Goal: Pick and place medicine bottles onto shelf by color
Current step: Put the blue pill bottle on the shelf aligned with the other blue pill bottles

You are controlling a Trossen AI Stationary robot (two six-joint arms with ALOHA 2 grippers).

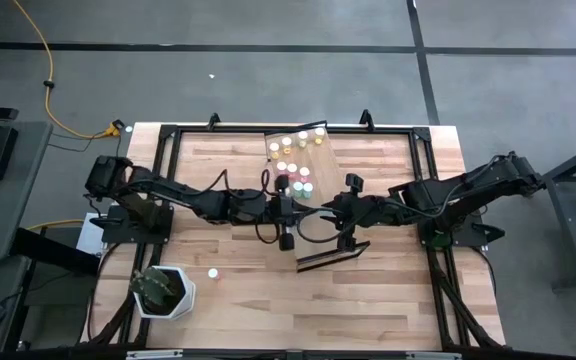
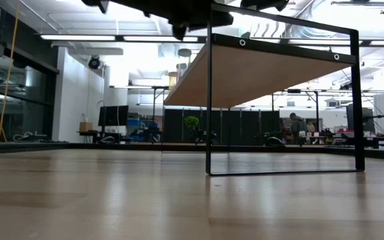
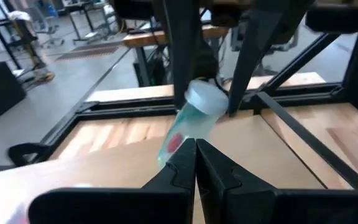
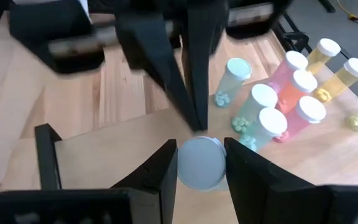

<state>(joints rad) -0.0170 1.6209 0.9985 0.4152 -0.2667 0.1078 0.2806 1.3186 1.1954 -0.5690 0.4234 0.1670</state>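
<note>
The shelf (image 1: 330, 165) is a tilted light-wood board in a dark frame at the table's middle; the low view shows its underside (image 2: 272, 73). Several medicine bottles stand on its far end: teal (image 4: 253, 109), pink (image 4: 303, 115) and yellow (image 4: 347, 74). My right gripper (image 4: 201, 158) is shut on one more teal bottle (image 3: 188, 124), which has a white cap and a red pill inside, over the board. My left gripper (image 3: 196, 149) is shut, with its tips right at that bottle's lower body. My right gripper pinches the bottle at its cap end (image 4: 201, 163) between its two fingers, which slant down from the table's right side. The bottle is tilted, cap up toward the gripper, body reaching down toward the board. My left gripper's tips are at the bottle's body (image 3: 169, 146); whether they touch I cannot tell.
A white pot (image 1: 163, 292) with a green cactus stands at the table's near left. One small bottle (image 1: 212, 272) stands on the tabletop beside it. Black frame rails (image 1: 168, 160) run along the table's edges.
</note>
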